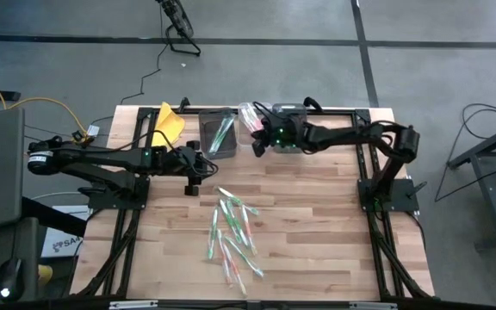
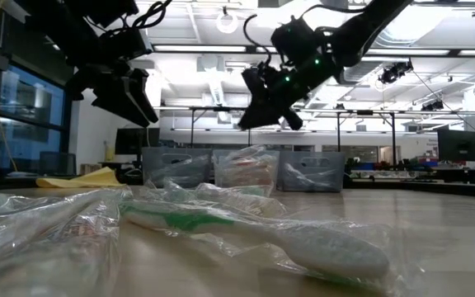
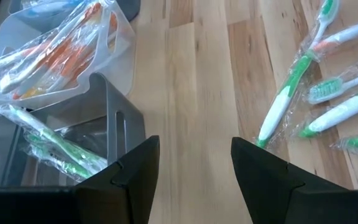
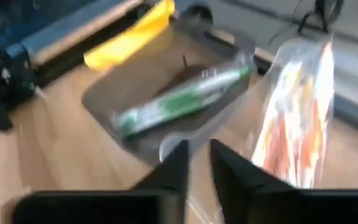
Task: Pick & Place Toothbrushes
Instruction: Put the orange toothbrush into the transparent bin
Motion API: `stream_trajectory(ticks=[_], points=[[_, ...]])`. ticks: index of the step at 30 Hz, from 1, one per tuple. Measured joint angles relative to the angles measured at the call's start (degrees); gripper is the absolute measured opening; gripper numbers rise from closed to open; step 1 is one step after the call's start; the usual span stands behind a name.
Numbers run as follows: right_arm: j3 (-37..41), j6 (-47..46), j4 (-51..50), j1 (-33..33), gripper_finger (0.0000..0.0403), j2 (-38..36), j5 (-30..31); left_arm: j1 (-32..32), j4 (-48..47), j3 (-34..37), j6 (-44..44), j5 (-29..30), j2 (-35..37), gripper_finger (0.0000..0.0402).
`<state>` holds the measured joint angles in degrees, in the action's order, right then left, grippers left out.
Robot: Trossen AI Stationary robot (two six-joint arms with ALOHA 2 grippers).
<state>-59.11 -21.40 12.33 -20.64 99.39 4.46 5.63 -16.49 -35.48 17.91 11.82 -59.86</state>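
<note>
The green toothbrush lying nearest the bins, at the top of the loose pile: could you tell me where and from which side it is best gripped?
Grip the green toothbrush at mid-handle, from straight above, fingers across its narrow width. It lies flat in its wrapper, touching the pile at its neck, but the open left gripper nearby likely fits there.

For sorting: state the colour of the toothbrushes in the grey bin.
Green and white toothbrushes in the grey bin; clearest in the left wrist view.

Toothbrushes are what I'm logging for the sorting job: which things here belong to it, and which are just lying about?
Belongs to the job:
loose toothbrushes
green toothbrushes in the grey bin
orange toothbrushes in the clear bin
left gripper
right gripper

Lying about:
yellow cloth
</note>
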Motion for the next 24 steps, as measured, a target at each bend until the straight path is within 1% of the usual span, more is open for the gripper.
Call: stream_trajectory(ticks=[1, 2, 3, 7, 14, 17, 18, 22, 24], points=[[-0.07, 0.03, -1.19, -0.3, 0.0033, 0.1, -1.04, 0.0, 0.02, 0.0, 0.0, 0.01, 0.0, 0.0193], [-0.09, 0.1, -2.56, -0.58, 0.0017, 0.12, -1.99, 0.0, 0.04, 0.0, 0.02, 0.01, 0.0, 0.0193], [-0.21, 0.09, -3.37, -0.86, 0.0011, 0.17, -2.29, 0.0, 0.03, 0.0, 0.02, 0.0, 0.0, 0.0193], [-0.36, -0.01, -6.49, -1.55, 0.0003, 0.32, -3.53, 0.0, 0.0, 0.0, 0.0, -0.01, 0.0, 0.0193], [-0.36, -0.01, -6.26, -1.54, 0.0002, 0.59, -4.69, 0.0, 0.02, 0.0, 0.0, -0.03, 0.0, 0.0193], [-0.36, -0.51, -6.26, -1.54, 0.0002, 2.59, -4.61, 0.0, 0.04, 0.0, 0.02, -0.03, 0.0, 0.0193], [-0.33, -0.69, -6.48, -1.55, 0.0002, 3.47, -3.86, 0.0, 0.0, 0.0, 0.02, -0.03, 0.0, 0.0193], [-0.27, -1.4, -6.74, -1.54, 0.0002, 4.31, 4.37, 0.0, -0.05, 0.0, 0.02, -0.03, 0.0, 0.0193], [-0.29, -1.45, -6.07, -1.55, 0.0002, 4.21, 6.18, 0.0, -0.15, 0.0, 0.01, -0.03, 0.0, 0.0193]])
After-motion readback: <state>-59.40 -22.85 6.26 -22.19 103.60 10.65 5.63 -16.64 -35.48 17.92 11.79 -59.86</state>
